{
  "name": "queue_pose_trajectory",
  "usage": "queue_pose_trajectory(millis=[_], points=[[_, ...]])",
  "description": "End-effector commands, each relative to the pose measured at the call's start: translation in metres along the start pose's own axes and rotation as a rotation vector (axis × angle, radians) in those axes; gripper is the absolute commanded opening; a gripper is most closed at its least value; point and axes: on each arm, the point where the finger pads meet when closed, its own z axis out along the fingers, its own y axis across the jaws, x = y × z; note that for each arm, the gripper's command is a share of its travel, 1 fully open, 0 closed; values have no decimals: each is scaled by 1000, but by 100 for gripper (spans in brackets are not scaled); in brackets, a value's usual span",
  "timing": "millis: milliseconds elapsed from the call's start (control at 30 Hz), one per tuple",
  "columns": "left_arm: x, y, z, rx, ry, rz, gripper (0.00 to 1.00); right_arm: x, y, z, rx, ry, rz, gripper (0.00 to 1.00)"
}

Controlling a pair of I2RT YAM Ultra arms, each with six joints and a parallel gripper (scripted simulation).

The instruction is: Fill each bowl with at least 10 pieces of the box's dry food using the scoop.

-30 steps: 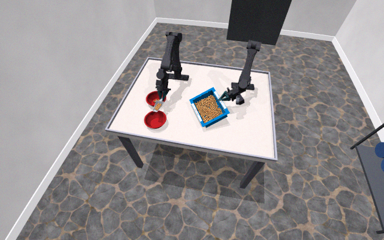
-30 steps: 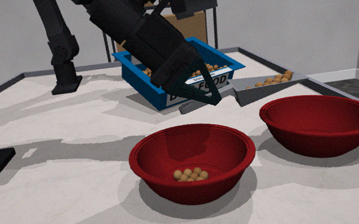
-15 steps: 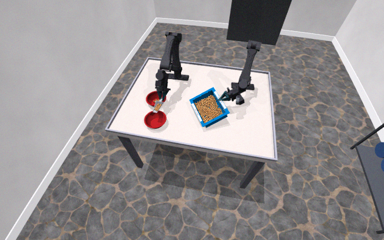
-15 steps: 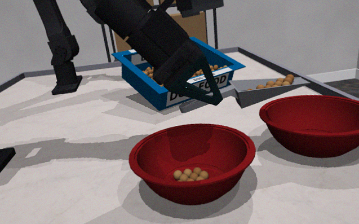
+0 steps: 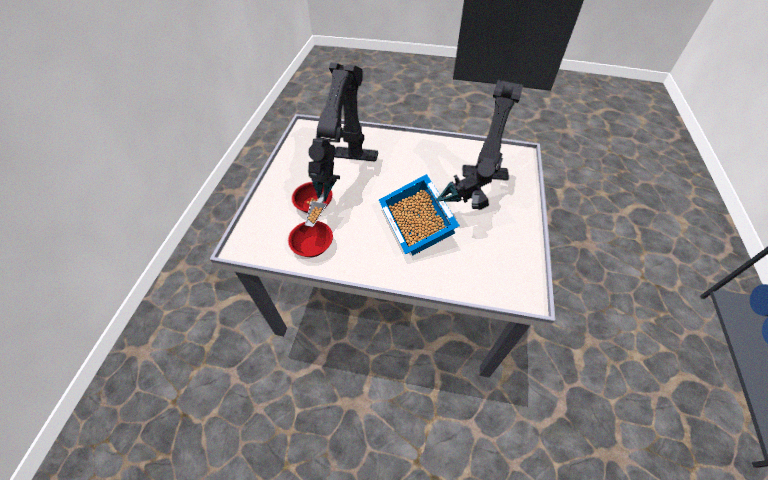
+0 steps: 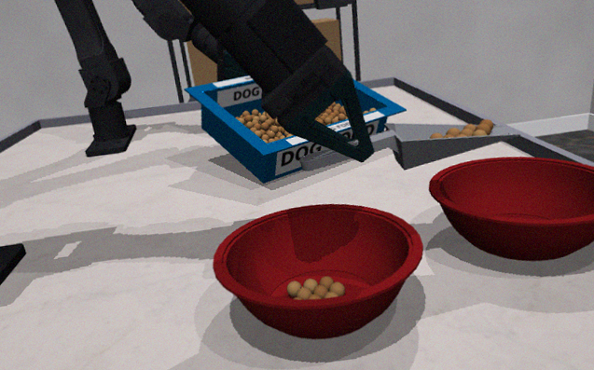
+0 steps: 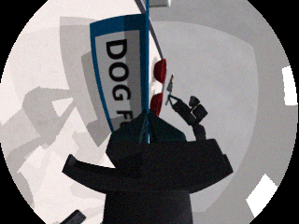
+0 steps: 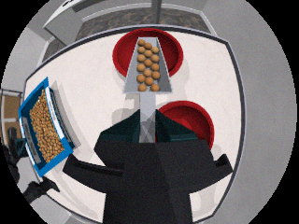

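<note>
Scoop [image 5: 309, 223] [image 6: 424, 153] [image 7: 170, 84] [image 8: 164, 87], loaded, clamped in my right end effector [image 5: 321, 198] [image 6: 363, 154] [image 7: 168, 95] [image 8: 148, 113] by the empty bowl [image 5: 310, 241] [image 6: 528, 200] [image 7: 160, 70] [image 8: 173, 56], could spill if tipped early; left end effector [image 5: 441, 199] [image 6: 230, 68] [image 7: 149, 113] [image 8: 22, 147], pinching box [image 5: 433, 242] [image 6: 232, 135] [image 7: 119, 23] [image 8: 58, 161], might drag it.

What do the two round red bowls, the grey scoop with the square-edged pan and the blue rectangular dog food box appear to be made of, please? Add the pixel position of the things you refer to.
Red bowls [image 5: 310, 240] [image 6: 533, 194]: probably glossy plastic, given smooth, softly shining walls.
Grey scoop [image 6: 423, 151] [image 8: 148, 104]: perhaps satin metal, thin and flat-sided.
Blue box [image 5: 433, 244] [image 6: 231, 138]: possibly matt plastic, evenly coloured.
</note>
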Motion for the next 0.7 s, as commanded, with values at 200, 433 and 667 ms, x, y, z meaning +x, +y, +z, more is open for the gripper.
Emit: queue_pose_trajectory(millis=[200, 433, 667], points=[[-8, -39, -4, 91, -15, 117, 0, -13, 3, -8, -1, 34, -3, 0], [-8, -39, -4, 91, -15, 117, 0, -15, 5, -11, -3, 87, -8, 0], [-8, -39, -4, 91, -15, 117, 0, -17, 2, -13, 2, 125, -1, 0]])
